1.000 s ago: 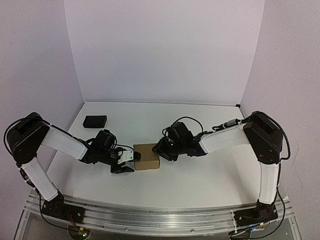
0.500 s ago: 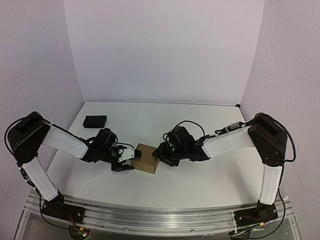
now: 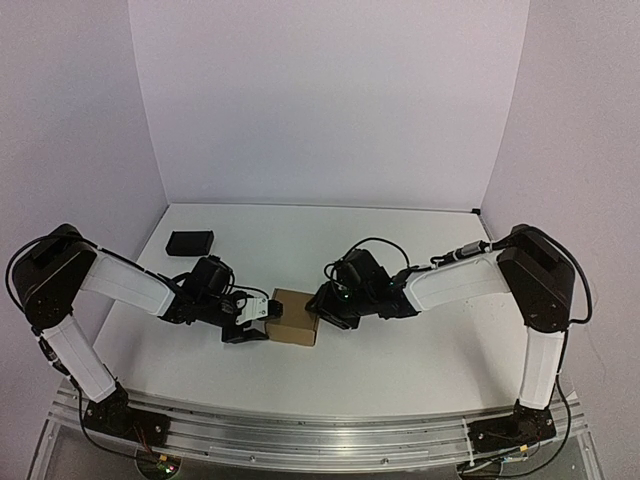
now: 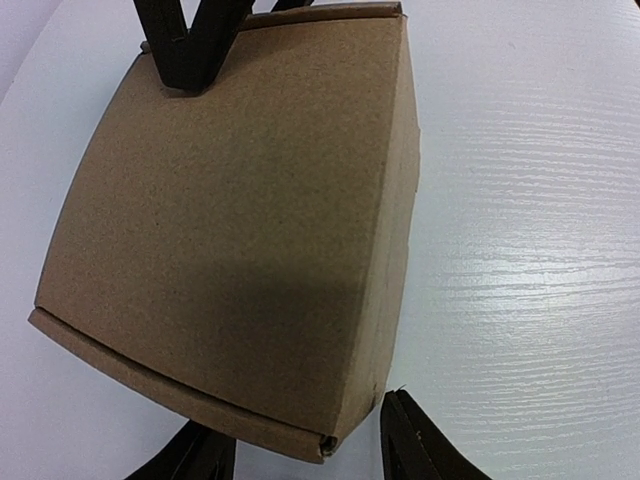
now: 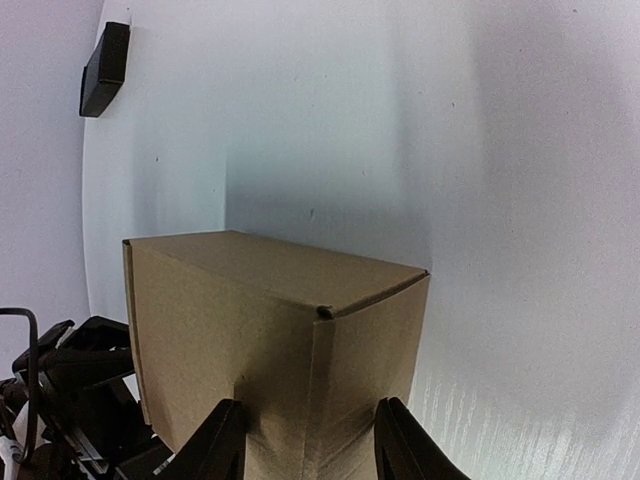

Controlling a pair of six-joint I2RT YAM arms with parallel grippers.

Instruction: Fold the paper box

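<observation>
At the near middle of the table [image 3: 420, 350], between the two arms: the box [image 3: 293, 318], folded up into a squarish brown block, top flap down, resting on the table. Turned a little askew now, against square-on to the camera a second ago; less skew than half a second ago. Just left of the box, the left gripper [image 3: 262, 320], low over the table, jaws apart and clamped on nothing. From its wrist view, one corner of the box poking in between the fingers [image 4: 412, 445], with a sliver of table showing between the right-hand finger and the cardboard and the other finger tucked under the box's edge; touching or not, cannot tell. Just right of the box, the right gripper [image 3: 322, 306], jaws likewise parted, a finger [image 5: 215, 445] to either side of a vertical corner of the box, both faces there wider than the gap, so no clamp on anything; contact with the cardboard not clear. Against a second ago, right gripper a touch nearer and lower, forearm lying flatter; left gripper hardly shifted. Far left on the table, well apart from all this, a black slab [image 3: 190, 241], unmoved.
</observation>
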